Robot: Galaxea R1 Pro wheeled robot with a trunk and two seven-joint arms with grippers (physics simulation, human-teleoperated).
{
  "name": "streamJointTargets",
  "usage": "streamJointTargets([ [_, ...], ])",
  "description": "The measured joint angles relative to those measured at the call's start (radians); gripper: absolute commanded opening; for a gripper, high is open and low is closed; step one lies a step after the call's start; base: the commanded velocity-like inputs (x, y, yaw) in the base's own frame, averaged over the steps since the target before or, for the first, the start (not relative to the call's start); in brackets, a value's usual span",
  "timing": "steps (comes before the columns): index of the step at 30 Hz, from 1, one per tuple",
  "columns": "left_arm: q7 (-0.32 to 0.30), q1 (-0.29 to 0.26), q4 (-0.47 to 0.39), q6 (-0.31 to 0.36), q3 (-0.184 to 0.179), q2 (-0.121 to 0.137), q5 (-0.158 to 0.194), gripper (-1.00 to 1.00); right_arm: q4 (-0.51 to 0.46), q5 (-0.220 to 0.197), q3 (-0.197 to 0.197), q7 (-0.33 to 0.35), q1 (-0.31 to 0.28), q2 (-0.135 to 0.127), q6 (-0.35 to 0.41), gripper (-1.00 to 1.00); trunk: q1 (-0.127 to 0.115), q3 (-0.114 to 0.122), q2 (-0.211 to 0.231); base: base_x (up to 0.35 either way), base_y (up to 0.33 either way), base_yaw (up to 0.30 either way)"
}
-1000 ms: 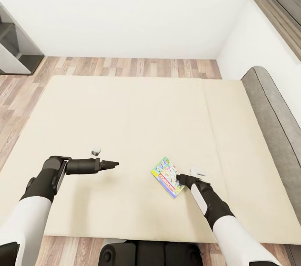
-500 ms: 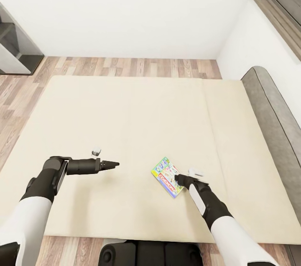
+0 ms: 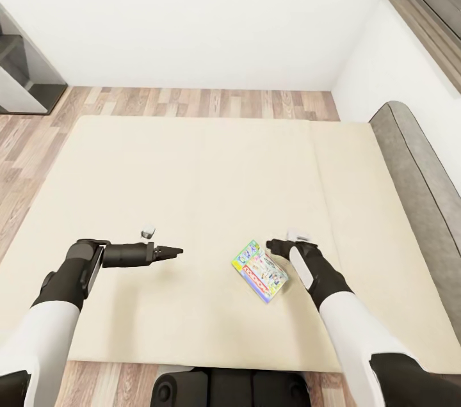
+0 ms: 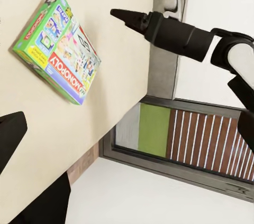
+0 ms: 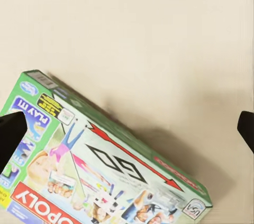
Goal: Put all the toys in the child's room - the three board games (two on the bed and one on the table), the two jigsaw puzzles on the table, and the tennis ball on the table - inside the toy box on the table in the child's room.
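Observation:
One board game (image 3: 259,269), a flat green-edged box with a red band and colourful pictures, lies on the beige bed (image 3: 211,183) near its front edge. It also appears in the left wrist view (image 4: 58,49) and the right wrist view (image 5: 100,182). My right gripper (image 3: 274,244) hovers just beyond the box's far right corner, open, its fingertips (image 5: 10,131) wide apart with nothing between them. My left gripper (image 3: 174,252) is held over the mattress to the left of the box, apart from it, and looks open.
The grey headboard (image 3: 416,164) runs along the bed's right side under a window sill (image 3: 419,13). Wood-plank floor (image 3: 192,101) lies beyond the bed, before a white wall. A dark grey unit (image 3: 25,74) stands at far left.
My right gripper has pulled off the board game's right edge and moved away toward the far side. The box stays on the bed. The left arm has not moved.

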Motion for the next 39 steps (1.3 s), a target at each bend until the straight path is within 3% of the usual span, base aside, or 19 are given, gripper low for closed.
streamJointTargets([
  [13, 0.0, 0.0, 0.0, 0.001, 0.0, 0.005, 0.0, 1.0, 0.001, 0.009, 0.004, 0.001, -0.002, 0.006, -0.032, 1.0, 0.0, -0.003, 0.0, 0.0, 0.0, 0.0],
  [20, 0.001, 0.0, 0.0, 0.001, 0.001, 0.008, 0.0, 1.0, 0.004, 0.009, 0.004, 0.001, 0.013, -0.003, -0.069, 1.0, 0.0, -0.013, 0.0, 0.0, 0.0, 0.0],
  [39, 0.001, 0.0, 0.0, 0.001, 0.002, 0.009, 0.001, 1.0, 0.01, 0.009, 0.005, 0.003, 0.019, -0.003, -0.076, 1.0, 0.0, -0.044, 0.0, 0.0, 0.0, 0.0],
])
